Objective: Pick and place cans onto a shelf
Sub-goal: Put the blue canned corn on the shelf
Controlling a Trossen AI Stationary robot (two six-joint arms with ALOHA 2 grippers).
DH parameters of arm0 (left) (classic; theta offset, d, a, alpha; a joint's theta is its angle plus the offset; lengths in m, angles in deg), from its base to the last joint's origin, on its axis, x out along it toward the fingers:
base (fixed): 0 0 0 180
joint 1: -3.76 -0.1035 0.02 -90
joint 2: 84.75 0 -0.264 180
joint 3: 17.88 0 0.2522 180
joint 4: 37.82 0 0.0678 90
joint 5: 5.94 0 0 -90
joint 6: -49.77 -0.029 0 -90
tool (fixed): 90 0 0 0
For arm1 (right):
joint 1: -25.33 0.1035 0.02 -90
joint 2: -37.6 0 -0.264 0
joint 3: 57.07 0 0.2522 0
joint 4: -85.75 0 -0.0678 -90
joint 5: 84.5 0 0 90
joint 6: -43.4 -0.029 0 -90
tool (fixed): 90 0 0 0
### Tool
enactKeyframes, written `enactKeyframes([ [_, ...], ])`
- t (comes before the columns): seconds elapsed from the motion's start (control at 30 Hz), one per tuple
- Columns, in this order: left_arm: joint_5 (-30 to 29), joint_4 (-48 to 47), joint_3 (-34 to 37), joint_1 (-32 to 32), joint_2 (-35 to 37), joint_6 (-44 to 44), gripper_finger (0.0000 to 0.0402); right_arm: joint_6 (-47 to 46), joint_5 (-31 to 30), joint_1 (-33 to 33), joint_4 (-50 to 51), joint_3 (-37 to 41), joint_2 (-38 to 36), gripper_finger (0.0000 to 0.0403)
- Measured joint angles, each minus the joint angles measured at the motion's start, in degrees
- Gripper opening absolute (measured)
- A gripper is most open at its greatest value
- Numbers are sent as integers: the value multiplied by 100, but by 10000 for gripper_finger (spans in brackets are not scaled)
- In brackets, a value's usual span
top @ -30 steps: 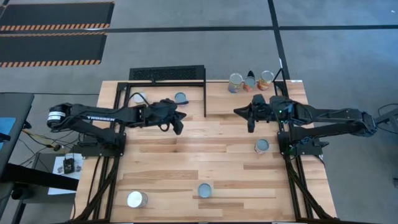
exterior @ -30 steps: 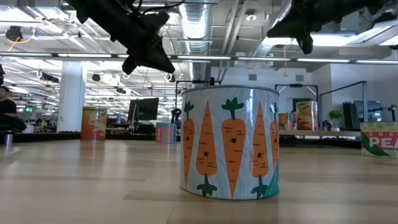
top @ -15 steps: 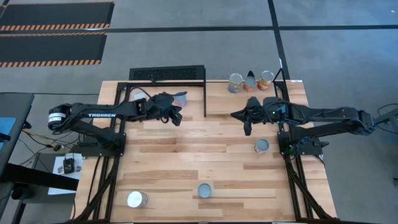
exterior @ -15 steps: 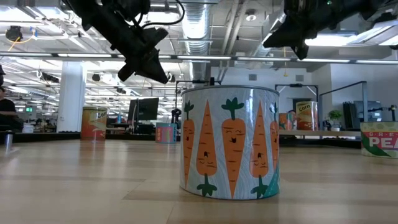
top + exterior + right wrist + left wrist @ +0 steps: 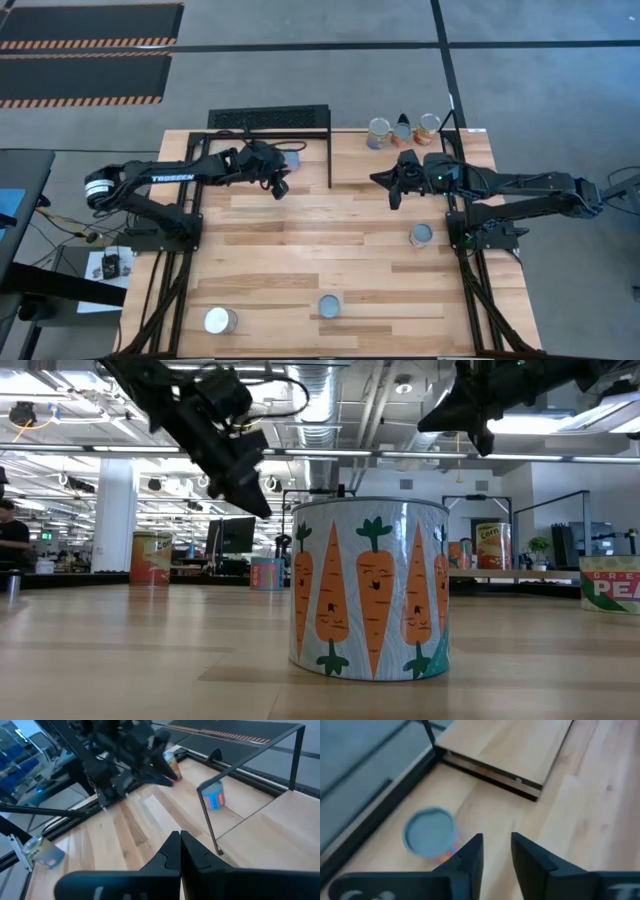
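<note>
My left gripper (image 5: 277,184) hangs open and empty above the table's far left part, next to a grey-topped can (image 5: 292,157) that stands on the table under the shelf's black frame bars (image 5: 330,160). That can also shows in the left wrist view (image 5: 430,833), beside my gripper (image 5: 496,851). The wooden plank (image 5: 510,745) lies beyond it. My right gripper (image 5: 392,192) is shut and empty, in the air at the far middle; its wrist view (image 5: 180,845) shows the same can (image 5: 215,797). Three cans (image 5: 402,130) stand at the far right.
A carrot-labelled can (image 5: 370,590) stands near the front edge (image 5: 330,305). Another can (image 5: 421,234) stands at the right. One can (image 5: 220,320) stands upright at the front left. The black perforated grate (image 5: 268,118) is at the far edge.
My left gripper has gone toward the table's far edge and a little left, nearer the can under the frame bars, and has turned. My right gripper has drifted a little toward the table's left and far edge. The cans have stayed put.
</note>
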Motion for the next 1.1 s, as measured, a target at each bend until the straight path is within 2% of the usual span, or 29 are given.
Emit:
enactKeyframes([
  [0.13, -300, 701, 1, -101, -643, -455, 120, -1, -2, -2, -53, 0, -2, 11],
  [0.27, -439, 1006, 1, -238, -1165, -495, 137, -1, -2, -2, -52, 0, -2, 11],
  [0.4, -881, 1142, 1, -256, -1495, -719, 142, 1, -1, -21, -60, 0, -2, 11],
  [0.5, -911, 1203, 1, -300, -1663, -881, 138, 3, -11, -42, -69, 0, -2, 12],
  [0.67, -799, 1296, -24, -433, -1894, -878, 103, 5, -13, -79, -86, 0, -2, 12],
  [0.87, -478, 1210, -17, -451, -1827, -1097, 13, 23, -13, -79, -112, 0, -2, 13],
  [1.1, 268, 602, 18, -234, -1282, -674, 2, 67, -11, -79, -120, 0, -2, 13],
])
